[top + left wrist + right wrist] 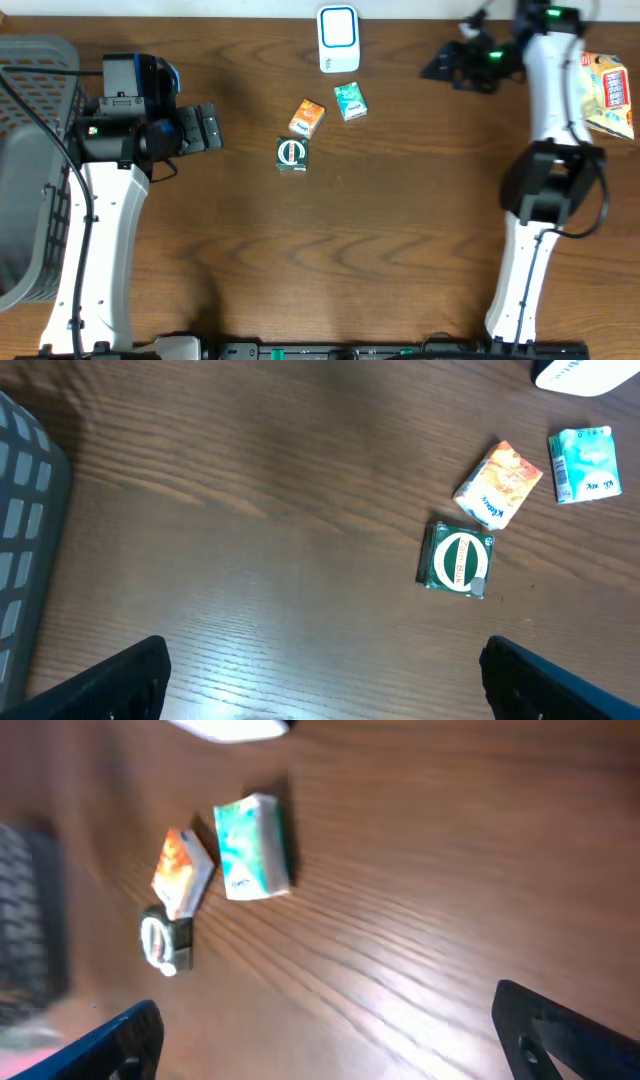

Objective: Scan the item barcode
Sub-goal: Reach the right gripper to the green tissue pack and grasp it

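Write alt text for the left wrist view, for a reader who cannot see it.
Three small items lie close together on a wooden table, right of centre: a green packet with a white oval, an orange packet and a teal packet. The left gripper, open and empty, shows dark fingers at the bottom corners; a grey basket edges the left.

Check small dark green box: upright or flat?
Flat: the small dark green box lies broad logo face up on the wooden table.
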